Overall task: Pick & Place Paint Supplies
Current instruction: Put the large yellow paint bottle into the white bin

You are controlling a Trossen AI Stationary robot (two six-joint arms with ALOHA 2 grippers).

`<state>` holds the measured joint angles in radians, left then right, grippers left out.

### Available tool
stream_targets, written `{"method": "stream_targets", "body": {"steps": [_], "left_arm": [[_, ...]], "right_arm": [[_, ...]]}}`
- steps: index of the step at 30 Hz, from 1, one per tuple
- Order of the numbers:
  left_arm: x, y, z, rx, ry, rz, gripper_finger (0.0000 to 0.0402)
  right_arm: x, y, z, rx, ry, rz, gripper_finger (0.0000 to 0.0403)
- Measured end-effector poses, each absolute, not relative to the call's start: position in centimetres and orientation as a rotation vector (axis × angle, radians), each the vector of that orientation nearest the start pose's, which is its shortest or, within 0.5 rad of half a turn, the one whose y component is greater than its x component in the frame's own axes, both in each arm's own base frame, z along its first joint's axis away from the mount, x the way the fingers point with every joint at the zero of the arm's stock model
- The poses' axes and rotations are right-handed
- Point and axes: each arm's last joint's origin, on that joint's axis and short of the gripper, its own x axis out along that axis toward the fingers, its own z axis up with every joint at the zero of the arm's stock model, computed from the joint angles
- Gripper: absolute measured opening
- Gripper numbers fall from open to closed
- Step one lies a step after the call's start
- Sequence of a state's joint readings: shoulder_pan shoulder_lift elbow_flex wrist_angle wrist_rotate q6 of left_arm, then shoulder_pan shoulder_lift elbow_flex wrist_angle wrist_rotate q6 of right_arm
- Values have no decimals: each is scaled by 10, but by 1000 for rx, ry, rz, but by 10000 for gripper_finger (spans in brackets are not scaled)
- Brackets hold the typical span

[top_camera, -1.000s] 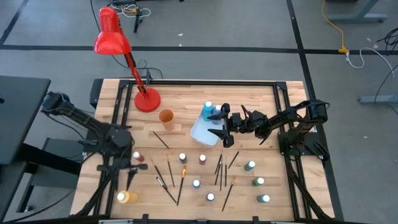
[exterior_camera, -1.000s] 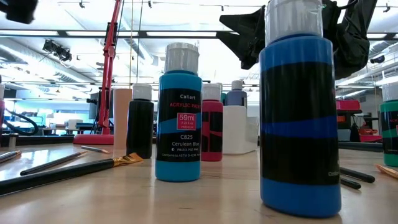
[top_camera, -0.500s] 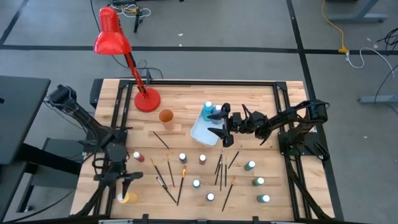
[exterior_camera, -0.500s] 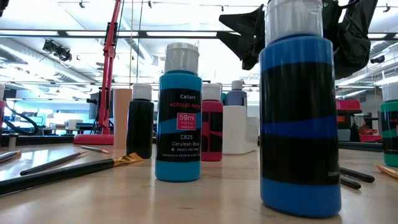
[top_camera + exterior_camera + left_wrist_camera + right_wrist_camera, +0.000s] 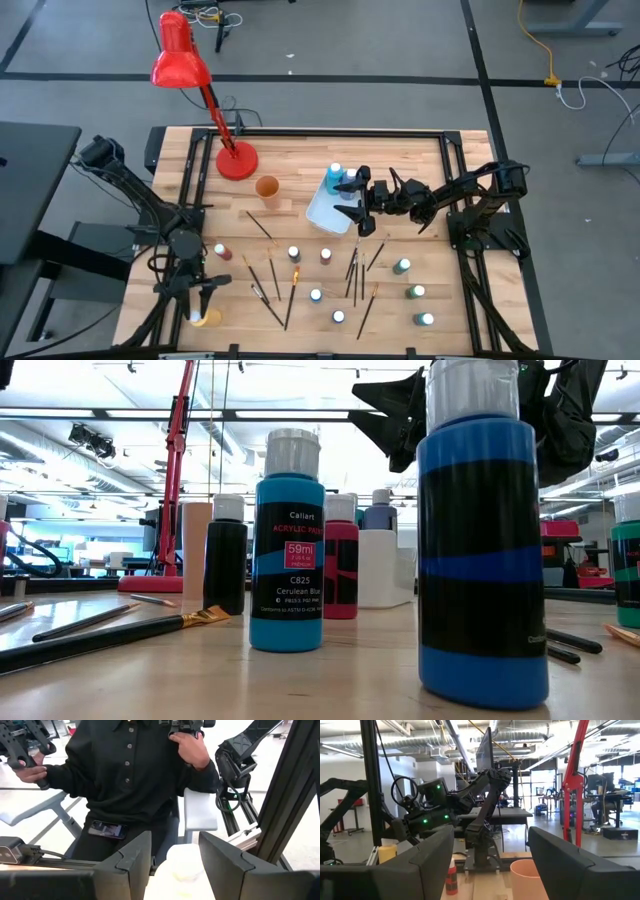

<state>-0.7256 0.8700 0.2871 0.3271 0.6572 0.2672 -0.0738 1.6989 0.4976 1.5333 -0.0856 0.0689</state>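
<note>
A wooden table (image 5: 420,150) carries scattered white-capped paint bottles (image 5: 316,296) and thin dark brushes (image 5: 274,276) along its near half. The left gripper (image 5: 203,297) straddles a yellow bottle (image 5: 205,318) at the near-left corner, fingers spread. The right gripper (image 5: 357,205) hangs unclenched over a white tray (image 5: 322,212).

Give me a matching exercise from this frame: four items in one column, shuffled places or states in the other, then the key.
Items
1. red desk lamp
2. left gripper
3. right gripper
4. orange cup

Places or states
A. open, above the white container mid-table
B. upright beside the lamp's round base
C. open, just over the yellow bottle at the near-left corner
D. base on the far-left part of the table

Pairs: 1-D, 2-C, 3-A, 4-B
</note>
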Motion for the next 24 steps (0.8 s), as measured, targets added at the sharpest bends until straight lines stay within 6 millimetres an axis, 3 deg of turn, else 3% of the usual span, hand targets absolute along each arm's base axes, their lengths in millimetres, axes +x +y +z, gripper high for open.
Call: {"method": "stream_targets", "body": {"steps": [13,24], "left_arm": [[115,-136,199,188,110,-1402,176],[124,-152,178,208,207,-1369,176]], "right_arm": [[289,-20,190,47,-332,-2,259],[289,-20,190,47,-332,-2,259]]}}
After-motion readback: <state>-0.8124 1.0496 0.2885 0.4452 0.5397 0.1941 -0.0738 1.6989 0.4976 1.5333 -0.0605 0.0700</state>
